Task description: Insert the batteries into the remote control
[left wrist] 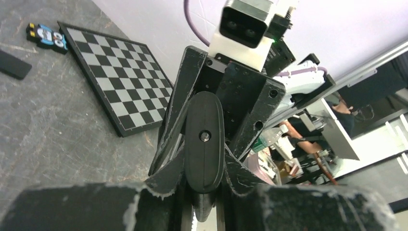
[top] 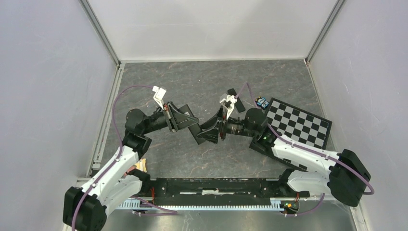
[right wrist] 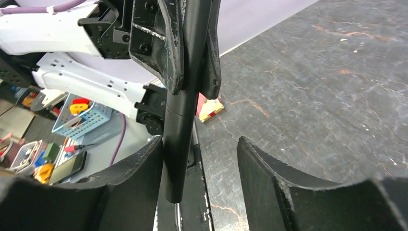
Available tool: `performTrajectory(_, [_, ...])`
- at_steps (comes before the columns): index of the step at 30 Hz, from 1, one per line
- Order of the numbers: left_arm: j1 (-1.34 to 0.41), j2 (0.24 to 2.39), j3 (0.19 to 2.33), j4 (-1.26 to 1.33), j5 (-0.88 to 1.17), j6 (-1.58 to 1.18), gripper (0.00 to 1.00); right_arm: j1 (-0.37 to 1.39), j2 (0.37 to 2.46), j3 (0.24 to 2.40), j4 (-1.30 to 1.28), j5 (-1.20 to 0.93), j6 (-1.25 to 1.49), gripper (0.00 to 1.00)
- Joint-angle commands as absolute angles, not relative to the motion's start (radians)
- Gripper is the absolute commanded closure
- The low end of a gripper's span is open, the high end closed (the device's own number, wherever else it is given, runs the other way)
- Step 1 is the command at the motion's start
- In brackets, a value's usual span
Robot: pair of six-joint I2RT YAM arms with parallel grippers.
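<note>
Nearest the arm bases, the remote control [left wrist: 204, 139] hangs in the air above the tabletop [left wrist: 57, 139], clamped across its thickness by the left gripper [left wrist: 204, 184]. The right gripper [right wrist: 199, 144] faces it with jaws parted. The remote's slim edge runs down just inside one finger [right wrist: 137, 178] and stands apart from the other, so nothing is gripped there. The remote looks like rigid, smooth plastic, light but apt to twist in a hold, so a grip on its flat sides seems soundest.

Farther back lies the flat black cover [left wrist: 12, 64]. Beyond it the batteries [left wrist: 46, 36] rest together on the tabletop, just beside a corner of the checkerboard [left wrist: 120, 77]. They are likely hard, slick and prone to rolling. Each wants a pinch across its middle, firm enough that it does not squirt out.
</note>
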State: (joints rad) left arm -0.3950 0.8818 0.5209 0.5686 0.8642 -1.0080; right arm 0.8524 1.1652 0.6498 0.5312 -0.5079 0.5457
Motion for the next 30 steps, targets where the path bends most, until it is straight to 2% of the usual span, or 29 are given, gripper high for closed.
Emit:
performTrajectory(1, [-0.397, 0.836, 0.588, 0.622, 0.967, -0.939, 0.98, 0.847, 1.232, 0.708, 0.523, -0.591, 0.518, 0.42])
performTrajectory(6, [-0.397, 0.815, 0.585, 0.618, 0.948, -0.918, 0.97, 0.847, 1.323, 0.715, 0.718, -0.68, 0.675, 0.61])
performTrajectory(8, [-0.399, 0.815, 0.583, 0.609, 0.933, -0.916, 0.91, 0.847, 1.342, 0.699, 0.815, -0.7, 0.731, 0.74])
performTrajectory(9, [-0.397, 0.816, 0.58, 0.602, 0.922, -0.912, 0.89, 0.847, 1.345, 0.696, 0.83, -0.701, 0.74, 0.78])
performTrajectory(11, [-0.398, 0.816, 0.581, 0.584, 0.906, -0.902, 0.85, 0.847, 1.343, 0.701, 0.798, -0.682, 0.722, 0.92])
performTrajectory(12, [-0.397, 0.816, 0.581, 0.572, 0.897, -0.894, 0.78, 0.847, 1.339, 0.704, 0.771, -0.662, 0.705, 0.99])
performTrajectory(14, [-0.398, 0.809, 0.589, 0.498, 0.856, -0.86, 0.6, 0.847, 1.325, 0.725, 0.663, -0.611, 0.636, 1.0])
performTrajectory(16, [-0.396, 0.795, 0.603, 0.396, 0.801, -0.806, 0.34, 0.845, 1.305, 0.743, 0.543, -0.514, 0.561, 1.0])
performTrajectory(18, [-0.396, 0.769, 0.618, 0.285, 0.738, -0.727, 0.02, 0.844, 1.286, 0.773, 0.394, -0.371, 0.475, 1.0])
performTrajectory(21, [-0.397, 0.718, 0.651, 0.045, 0.576, -0.611, 0.0, 0.843, 1.267, 0.799, 0.18, -0.11, 0.37, 1.0])
performTrajectory(26, [-0.397, 0.662, 0.686, -0.279, 0.199, -0.529, 0.0, 0.815, 1.319, 0.811, 0.015, 0.298, 0.245, 1.0])
performTrajectory(30, [-0.397, 0.662, 0.691, -0.323, 0.141, -0.515, 0.0, 0.792, 1.477, 0.912, -0.097, 0.573, 0.169, 1.0])
